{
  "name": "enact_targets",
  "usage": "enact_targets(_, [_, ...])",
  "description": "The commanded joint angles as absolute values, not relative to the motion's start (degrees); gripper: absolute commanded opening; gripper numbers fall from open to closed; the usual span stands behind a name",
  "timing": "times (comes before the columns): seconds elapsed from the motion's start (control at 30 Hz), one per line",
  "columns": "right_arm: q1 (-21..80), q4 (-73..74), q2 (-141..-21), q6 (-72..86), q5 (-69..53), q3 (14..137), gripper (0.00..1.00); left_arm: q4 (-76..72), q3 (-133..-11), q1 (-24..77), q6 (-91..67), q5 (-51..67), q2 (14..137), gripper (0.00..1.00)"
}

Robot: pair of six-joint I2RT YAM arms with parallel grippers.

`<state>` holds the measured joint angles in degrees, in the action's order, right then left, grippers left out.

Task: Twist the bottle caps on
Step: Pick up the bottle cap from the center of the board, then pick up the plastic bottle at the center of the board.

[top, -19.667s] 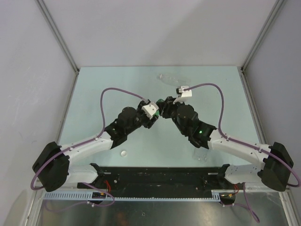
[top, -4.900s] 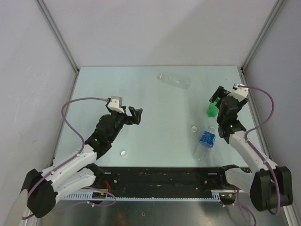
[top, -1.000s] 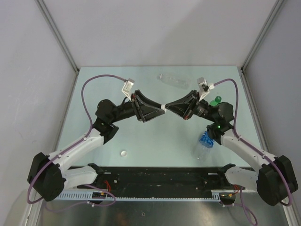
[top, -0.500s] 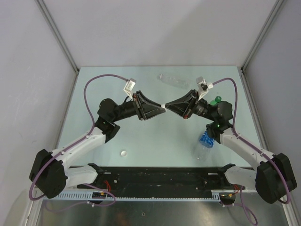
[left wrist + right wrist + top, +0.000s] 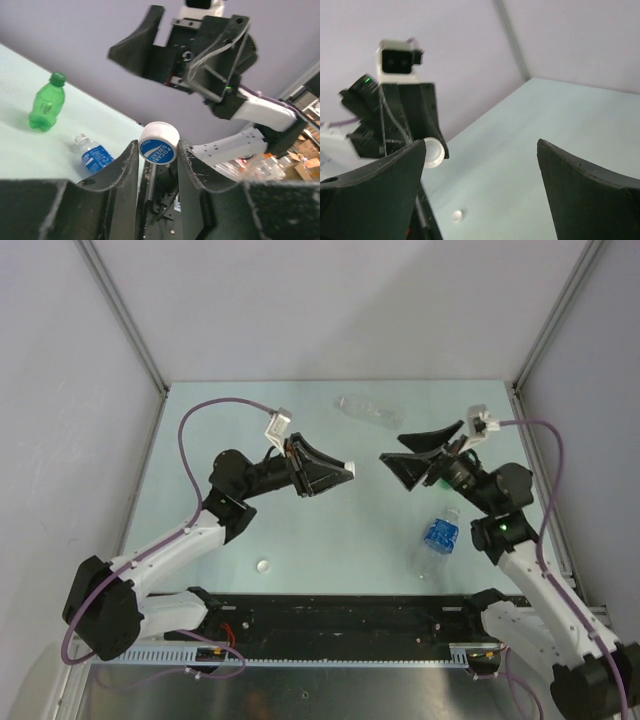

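A loose white cap (image 5: 264, 565) is lying on the bench (image 5: 180, 440) in the lower left of the top view, beside the left arm. Right of it, toward the centre, the left gripper (image 5: 345, 472) is clenching a second white cap (image 5: 159, 144) between its fingertips, raised off the bench. The cap's blue printed face is turning toward the wrist camera. Near the top centre, the clear unlabelled bottle (image 5: 370, 412) is lying on its side. Just right of centre, the right gripper (image 5: 393, 452) is facing the left one with its jaws spread wide, grasping nothing, a gap separating the two. In the lower right, the blue-labelled bottle (image 5: 437, 538) is lying on the bench. The green bottle (image 5: 46, 102) is standing upright at the left of the left wrist view, wearing its green cap (image 5: 58, 78).
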<state>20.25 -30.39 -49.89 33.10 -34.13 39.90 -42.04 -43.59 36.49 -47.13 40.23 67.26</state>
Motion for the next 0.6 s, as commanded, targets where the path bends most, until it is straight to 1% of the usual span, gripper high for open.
enact_targets(0.0, [18.1, -8.6, -42.8, 31.1, -16.2, 42.4, 0.98, -34.8, -45.3, 36.2, -39.3, 36.4, 68.0, 0.07])
enact_targets(0.07, [17.8, 6.8, -41.8, 33.5, -6.7, 44.8, 0.99, -26.2, -47.2, 36.2, -34.8, 31.0, 67.9, 0.06])
enact_targets(0.13, [17.7, 23.4, -42.8, 36.3, 2.4, 48.1, 0.99, -18.1, -49.2, 36.3, -30.5, 23.3, 67.5, 0.06])
enact_targets(0.27, [19.8, 43.3, -46.4, 41.1, 15.7, 50.0, 0.99, -4.7, -53.3, 36.2, -25.5, 8.8, 68.1, 0.07])
enact_targets(0.33, [23.1, 50.5, -49.3, 45.5, 21.9, 50.0, 0.99, -2.1, -53.5, 36.2, -24.8, 5.4, 68.3, 0.07])
enact_targets(0.43, [30.4, 58.2, -54.6, 53.9, 31.4, 49.4, 0.99, -1.3, -53.2, 36.2, -24.6, 5.2, 68.4, 0.07])
enact_targets(0.5, [34.1, 59.8, -58.2, 57.6, 34.7, 48.9, 0.99, -1.1, -53.1, 36.2, -24.5, 5.3, 68.7, 0.07])
enact_targets(0.57, [35.6, 59.1, -61.3, 59.2, 34.8, 48.3, 0.99, -1.0, -53.1, 36.2, -24.5, 5.5, 68.9, 0.07])
